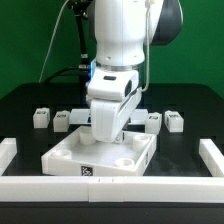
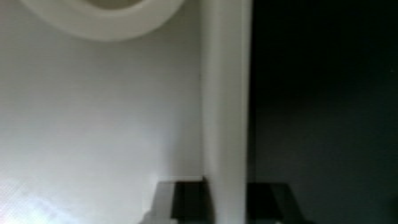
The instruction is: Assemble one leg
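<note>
The large white tray (image 1: 75, 150) with round corner holes lies flat on the black table. My gripper (image 1: 101, 135) reaches down onto it near its middle back. In the wrist view my gripper (image 2: 224, 205) straddles the tray's raised wall (image 2: 222, 90), and both dark fingers (image 2: 187, 200) press against it. One round hole (image 2: 111, 15) shows on the tray's floor. Several small white legs stand behind the tray: two at the exterior view's left (image 1: 40, 117) (image 1: 62, 121) and two at its right (image 1: 153, 120) (image 1: 174, 121). None is held.
A white rail (image 1: 110, 186) runs along the table's front, with side rails running back at the exterior view's left (image 1: 8, 150) and right (image 1: 212, 152). Black cables hang behind the arm. Dark table shows beside the tray wall (image 2: 329, 110).
</note>
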`<move>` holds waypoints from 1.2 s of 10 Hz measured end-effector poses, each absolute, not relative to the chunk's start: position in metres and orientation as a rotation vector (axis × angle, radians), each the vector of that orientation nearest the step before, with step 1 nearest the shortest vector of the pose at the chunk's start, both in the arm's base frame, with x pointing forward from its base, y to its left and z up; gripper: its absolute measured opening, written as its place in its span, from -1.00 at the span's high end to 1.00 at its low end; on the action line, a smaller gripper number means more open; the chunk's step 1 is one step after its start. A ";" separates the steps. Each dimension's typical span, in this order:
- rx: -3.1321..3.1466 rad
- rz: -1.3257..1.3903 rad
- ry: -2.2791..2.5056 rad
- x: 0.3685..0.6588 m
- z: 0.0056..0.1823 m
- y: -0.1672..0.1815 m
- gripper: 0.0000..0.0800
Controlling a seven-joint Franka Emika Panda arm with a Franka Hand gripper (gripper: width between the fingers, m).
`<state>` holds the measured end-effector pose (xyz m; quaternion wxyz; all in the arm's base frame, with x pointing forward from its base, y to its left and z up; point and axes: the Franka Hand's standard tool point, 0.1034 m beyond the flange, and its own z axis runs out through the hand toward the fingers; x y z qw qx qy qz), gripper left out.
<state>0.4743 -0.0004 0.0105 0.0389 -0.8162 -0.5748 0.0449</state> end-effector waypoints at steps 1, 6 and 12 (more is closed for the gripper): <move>-2.505 0.133 -1.763 0.475 0.011 0.000 0.83; -2.487 0.128 -1.794 0.476 0.011 0.000 0.83; -2.269 0.116 -2.099 0.492 0.012 0.008 0.83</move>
